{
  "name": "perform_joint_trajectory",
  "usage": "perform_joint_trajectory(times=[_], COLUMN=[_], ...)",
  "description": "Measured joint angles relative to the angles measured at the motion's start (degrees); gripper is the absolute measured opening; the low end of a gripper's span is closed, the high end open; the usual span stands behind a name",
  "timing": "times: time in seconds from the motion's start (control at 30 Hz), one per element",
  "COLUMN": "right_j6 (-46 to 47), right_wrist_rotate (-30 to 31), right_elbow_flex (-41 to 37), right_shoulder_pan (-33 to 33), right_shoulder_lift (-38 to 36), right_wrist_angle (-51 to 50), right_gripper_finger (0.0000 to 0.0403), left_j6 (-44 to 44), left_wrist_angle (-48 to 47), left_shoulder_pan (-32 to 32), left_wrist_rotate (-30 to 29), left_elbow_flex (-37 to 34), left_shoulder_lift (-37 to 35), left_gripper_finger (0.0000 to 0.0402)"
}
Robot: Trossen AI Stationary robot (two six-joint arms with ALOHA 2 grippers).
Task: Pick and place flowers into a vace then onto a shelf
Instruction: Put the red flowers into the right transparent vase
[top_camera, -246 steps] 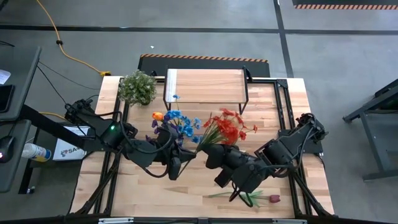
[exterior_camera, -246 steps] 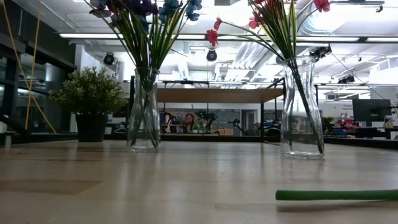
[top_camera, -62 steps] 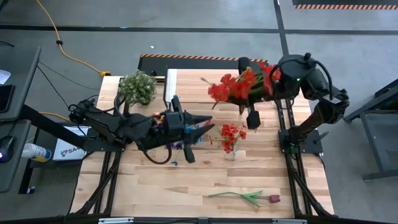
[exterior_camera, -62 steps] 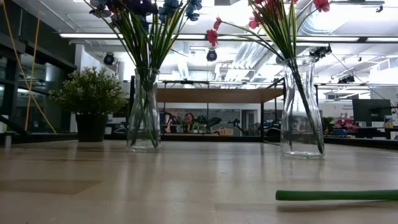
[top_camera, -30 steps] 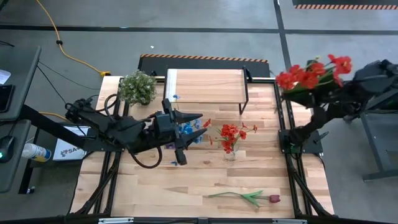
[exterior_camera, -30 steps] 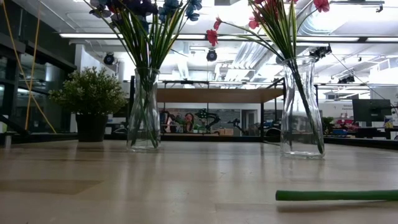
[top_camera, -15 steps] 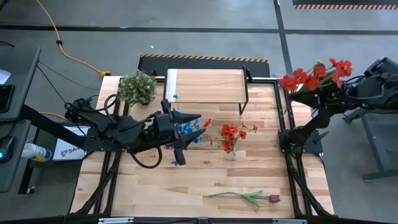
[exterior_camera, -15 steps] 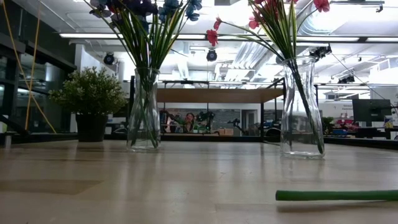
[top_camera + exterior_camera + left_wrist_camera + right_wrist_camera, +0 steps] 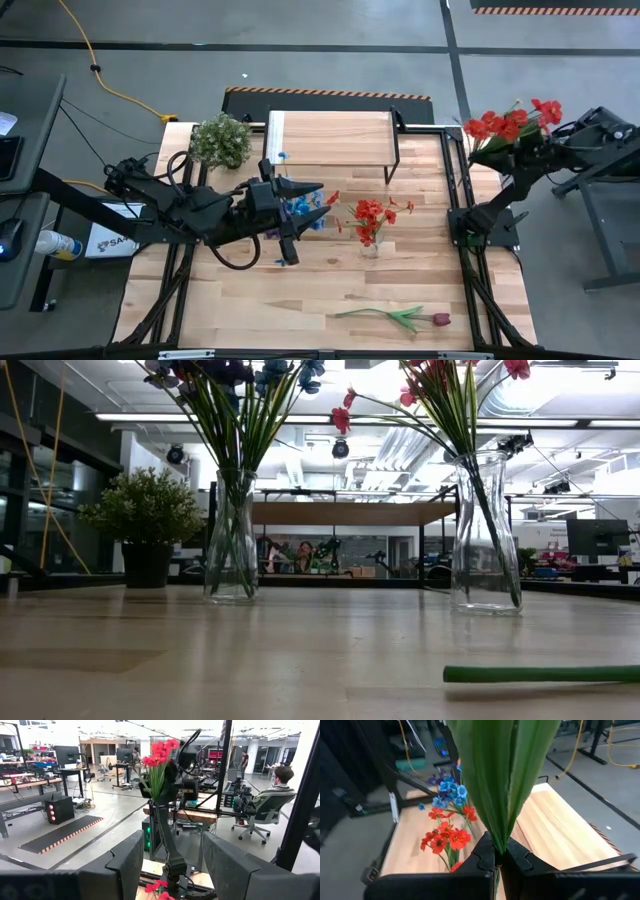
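Observation:
My right gripper (image 9: 497, 857) is shut on a bunch of red flowers (image 9: 508, 122), held high just past the table's far right corner. In the left wrist view that bunch (image 9: 159, 755) stands up from the right arm. My left gripper (image 9: 297, 205) hangs open and level above the vase of blue and purple flowers (image 9: 232, 540), touching nothing. A second glass vase (image 9: 485, 535) with red flowers (image 9: 371, 216) stands on its base at the table's middle. One red flower (image 9: 395, 317) lies flat near the front edge. The shelf (image 9: 328, 125) stands on its legs at the far edge. My right gripper pinches the bunch's green stems (image 9: 496, 837) between its two fingers. The stems and leaves rise from the fingers, and the red blooms (image 9: 160, 750) top the bunch. The bunch is lifted clear of the table and everything on it.
A bushy pale-green plant (image 9: 220, 140) in a dark pot stands at the far left, beside the shelf. Black frame rails (image 9: 455, 180) run along the table's sides. Bare wood lies between the vases and the front edge.
My right gripper has moved out past the table's right edge and turned a lot, still shut on the red bunch, whose blooms have swung with it. The vases and the lying flower have stayed where they were.

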Motion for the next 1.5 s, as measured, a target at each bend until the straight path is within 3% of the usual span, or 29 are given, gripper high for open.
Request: perform_joint_trajectory(times=[0.27,0.47,1.0,1.5], right_j6=[-0.72,-0.74,-5.22,-13.84], right_wrist_rotate=[-2.59,-4.87,-9.65,-14.95], right_elbow_flex=[-17.46,-27.00,-49.07,-63.98], right_shoulder_pan=[0.00,0.00,0.00,0.69], right_shoulder_lift=[-12.82,-17.55,-22.27,-22.69], right_wrist_angle=[12.32,18.46,47.63,79.53], right_gripper_finger=[0.0000,0.0000,0.0000,0.0000], left_j6=[-0.02,-0.02,-0.02,0.00], left_wrist_angle=[0.19,0.20,0.15,0.09], left_shoulder_pan=[0.00,0.00,0.00,0.00], left_wrist_rotate=[-0.77,-2.58,-4.64,-4.96], left_elbow_flex=[0.00,0.00,-0.02,-0.02], left_shoulder_lift=[0.00,0.00,0.02,0.02], left_gripper_finger=[0.0232,0.0232,0.0232,0.0232])
